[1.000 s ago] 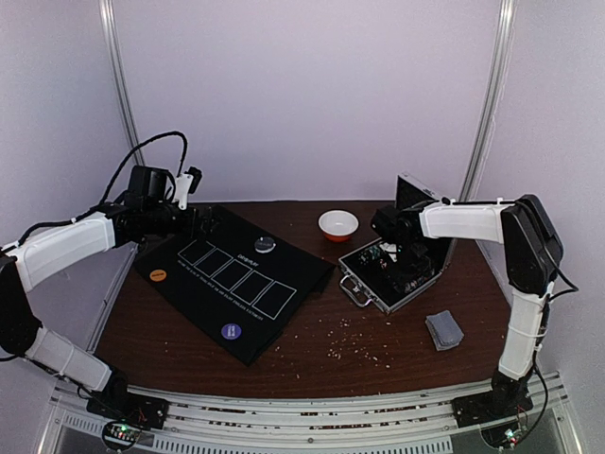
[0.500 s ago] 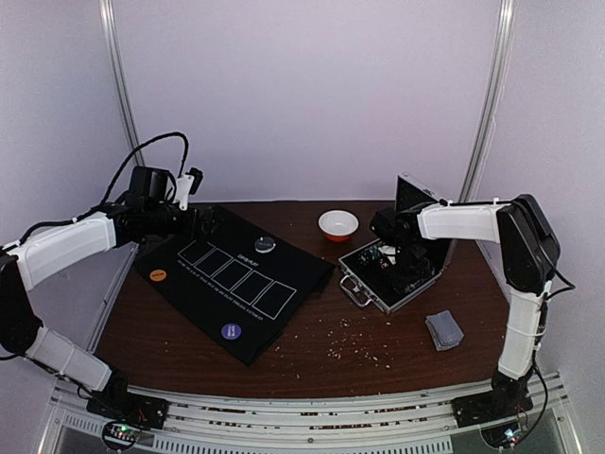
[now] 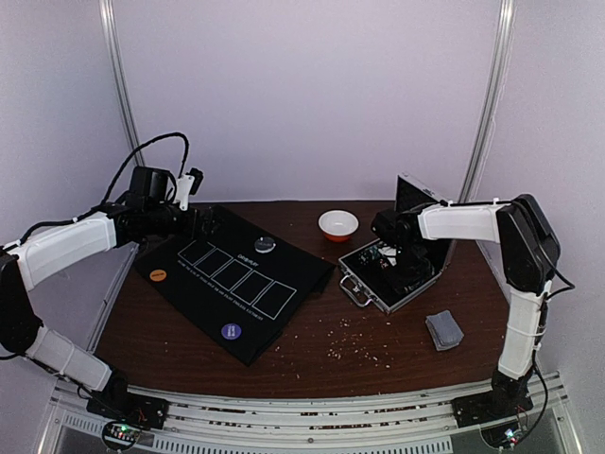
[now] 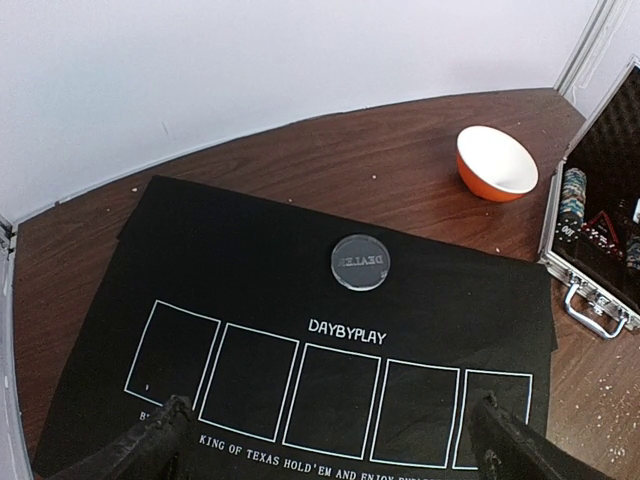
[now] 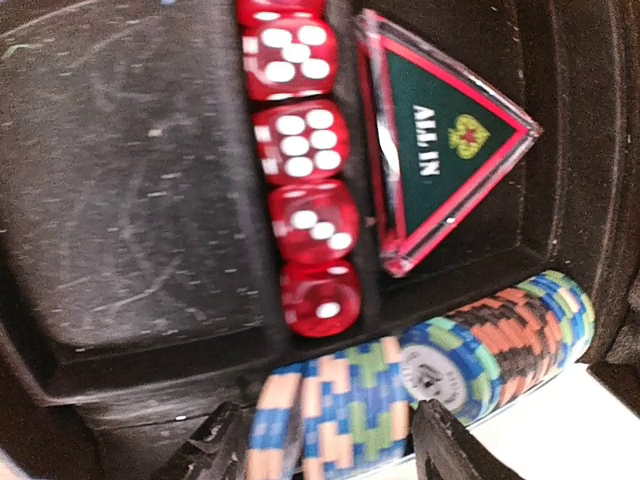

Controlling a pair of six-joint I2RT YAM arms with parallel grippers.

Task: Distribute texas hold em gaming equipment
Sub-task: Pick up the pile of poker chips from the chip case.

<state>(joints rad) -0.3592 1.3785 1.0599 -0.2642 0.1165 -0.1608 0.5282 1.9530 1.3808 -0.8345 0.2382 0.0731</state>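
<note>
Where the right gripper (image 5: pixel 328 425) reaches into the open case (image 5: pixel 120 200), its two fingers (image 5: pixel 225 440) stand apart on either side of a slice of the striped poker chips (image 5: pixel 480 345). These lie on edge in a row in a slot of the lining. The wrist view is blurred and cuts the fingers off low in the picture, so I cannot tell whether the pads press the chips or merely flank them. Just beyond the fingers a column of red dice (image 5: pixel 300 150) sits in its own groove, with a triangular "ALL IN" plaque (image 5: pixel 440 140) beside it. From overhead this gripper is hard to make out, dark against the dark lining.

The left gripper (image 4: pixel 330 450) hangs with its fingers (image 4: pixel 150 455) spread wide and nothing between them; only their tips show. Under and ahead of them lies a black mat (image 4: pixel 250 250) printed with white card outlines, the last one partly hidden by a fingertip. Past the outlines rests a pale grey disc (image 4: pixel 360 262), its lettering upside down. Farther off to the fingers' right stands a white bowl (image 4: pixel 495 165), orange outside.

On the same mat, an orange disc (image 3: pixel 158 275) lies nearer the arm bases than the left fingers, and a purple disc (image 3: pixel 231 331) sits at the near corner, well apart from both grippers. The grey-blue cards (image 3: pixel 444 329) lie as one pack on the bare table (image 3: pixel 378 355), near the case and nearer the bases than the right fingers. Crumbs (image 3: pixel 345 345) speckle the dark brown wood. Pale lilac walls (image 3: pixel 302 95) and two metal poles (image 3: pixel 492 95) close the room.
</note>
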